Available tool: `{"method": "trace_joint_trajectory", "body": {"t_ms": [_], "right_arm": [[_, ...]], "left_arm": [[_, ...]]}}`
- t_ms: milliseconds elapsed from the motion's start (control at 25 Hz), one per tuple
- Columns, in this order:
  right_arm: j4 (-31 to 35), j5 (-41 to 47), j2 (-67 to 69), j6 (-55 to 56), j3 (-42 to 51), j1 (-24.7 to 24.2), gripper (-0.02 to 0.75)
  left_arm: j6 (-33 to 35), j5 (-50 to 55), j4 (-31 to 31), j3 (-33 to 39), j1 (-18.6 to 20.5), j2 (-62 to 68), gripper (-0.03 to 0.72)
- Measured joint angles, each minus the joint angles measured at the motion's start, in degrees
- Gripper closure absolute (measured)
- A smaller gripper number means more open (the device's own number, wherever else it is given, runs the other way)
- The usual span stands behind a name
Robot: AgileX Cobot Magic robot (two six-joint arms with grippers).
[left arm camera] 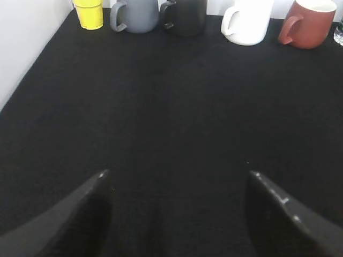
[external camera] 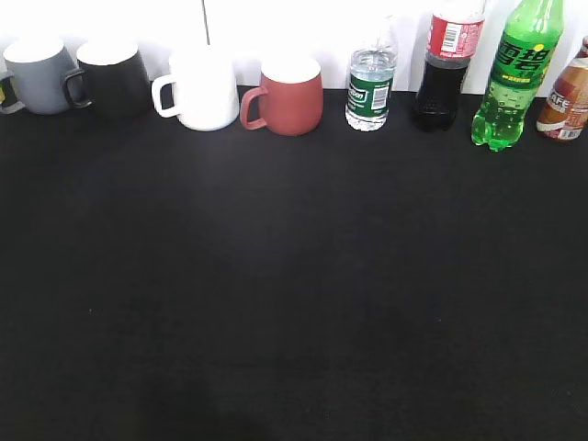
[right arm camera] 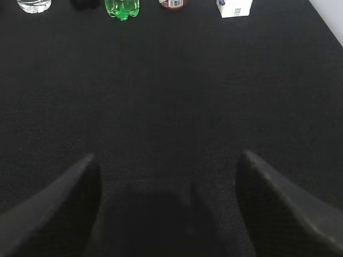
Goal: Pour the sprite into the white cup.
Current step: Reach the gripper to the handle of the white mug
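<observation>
The sprite (external camera: 510, 83), a green bottle, stands upright at the back right of the black table; its bumpy base shows at the top of the right wrist view (right arm camera: 122, 8). The white cup (external camera: 202, 88) stands at the back, left of centre, handle to the left; it also shows in the left wrist view (left arm camera: 247, 22). My left gripper (left arm camera: 177, 174) is open and empty, high over bare cloth far in front of the cups. My right gripper (right arm camera: 167, 156) is open and empty, far in front of the bottles. Neither gripper shows in the exterior view.
Along the back wall stand a grey mug (external camera: 39, 75), a black mug (external camera: 115, 78), a red-brown mug (external camera: 287, 96), a small water bottle (external camera: 370, 83), a cola bottle (external camera: 444, 69) and a brown bottle (external camera: 568, 96). A yellow cup (left arm camera: 89, 13) and a white carton (right arm camera: 235, 7) stand further out.
</observation>
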Motion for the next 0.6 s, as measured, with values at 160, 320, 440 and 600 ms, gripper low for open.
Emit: {"method": "trace_joint_trajectory", "body": {"t_ms": [160, 320, 440, 600], "right_arm": [[0.0, 0.0, 0.0, 0.0, 0.0, 0.0, 0.15], [0.0, 0.0, 0.0, 0.0, 0.0, 0.0, 0.15], [0.0, 0.0, 0.0, 0.0, 0.0, 0.0, 0.15], [0.0, 0.0, 0.0, 0.0, 0.0, 0.0, 0.15]], "left_arm": [[0.0, 0.0, 0.0, 0.0, 0.0, 0.0, 0.105], [0.0, 0.0, 0.0, 0.0, 0.0, 0.0, 0.116], [0.0, -2.1, 0.0, -0.8, 0.0, 0.0, 0.132], [0.0, -27.2, 0.7, -1.0, 0.0, 2.4, 0.133]]}}
